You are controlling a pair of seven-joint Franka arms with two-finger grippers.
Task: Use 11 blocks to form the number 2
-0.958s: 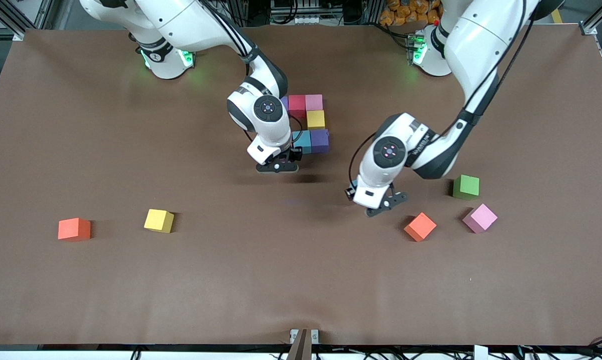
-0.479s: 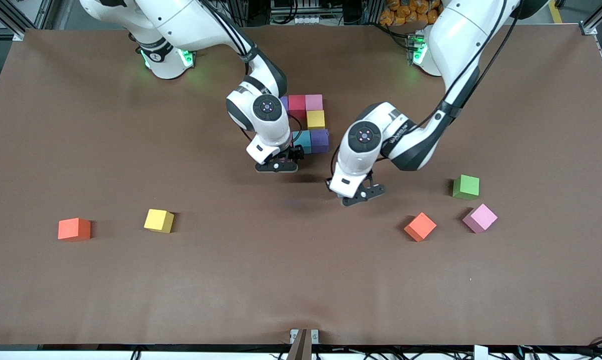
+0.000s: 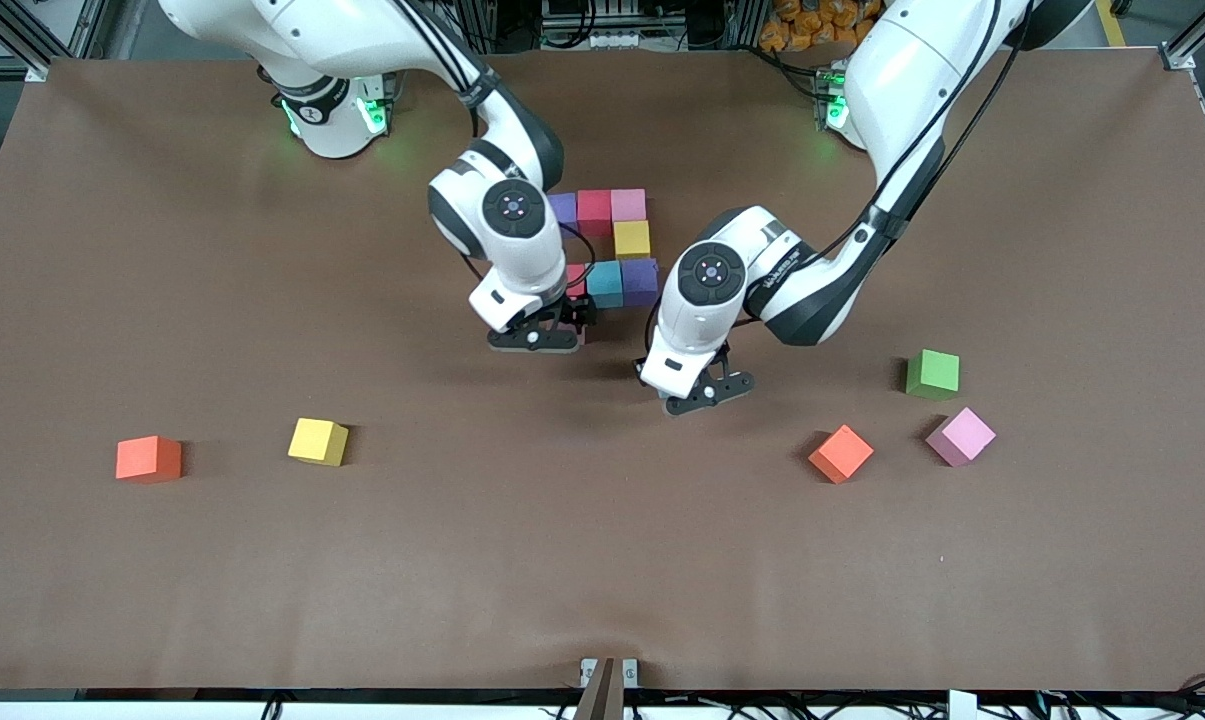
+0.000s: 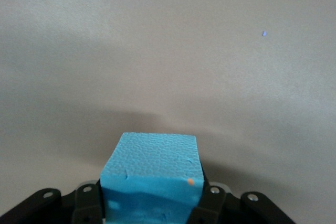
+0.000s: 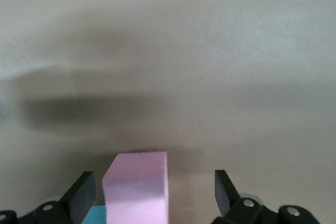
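Front view: a brown table with two white robot arms reaching in from the top edge. The landmark is the unfinished number 2, a cluster of touching cubes at the middle of the table between the two arm bases. Its row farthest from the camera reads purple cube, red cube, pink cube. A yellow cube sits just nearer the camera under the pink one. The next row shows a red block partly hidden by the right arm, a teal cube and a darker purple cube.

The right gripper is raised above the table at the cluster's camera-side edge, toward the right arm's end. The left gripper is over bare table nearer the camera than the cluster, toward the left arm's end.

Loose cubes lie well nearer the camera than the cluster: an orange-red cube and a loose yellow cube toward the right arm's end; an orange cube, a loose pink cube and a green cube toward the left arm's end.

Left wrist view: the left gripper is clamped on a light blue cube, held above bare table.

Right wrist view: the right gripper's fingers stand wide apart, gripping nothing. Between them sits a pink block, touching neither finger, with a sliver of teal beside it.
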